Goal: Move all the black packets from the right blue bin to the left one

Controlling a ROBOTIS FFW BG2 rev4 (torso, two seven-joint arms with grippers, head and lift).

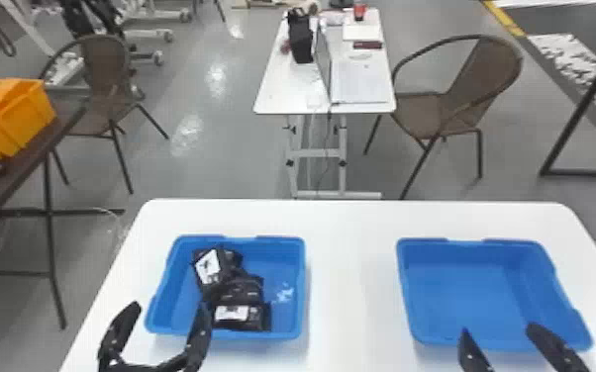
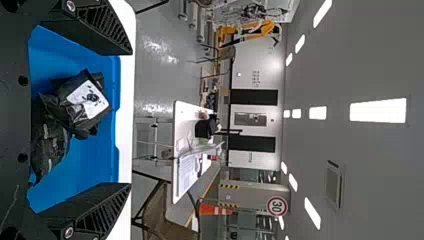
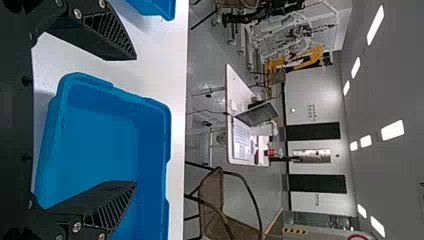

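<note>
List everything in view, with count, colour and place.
Front table: one, white, under both bins
Left bin: one, blue
Right bin: one, blue, empty
Packets: at least three, black, in left bin
Far table: one, white, ahead
Laptop: one, pale keyboard side, on far table
Chairs: at least two, brown, beyond front table
Orange container: at least one, far left
Left gripper: one, black, by left bin
Right gripper: one, black, by right bin
</note>
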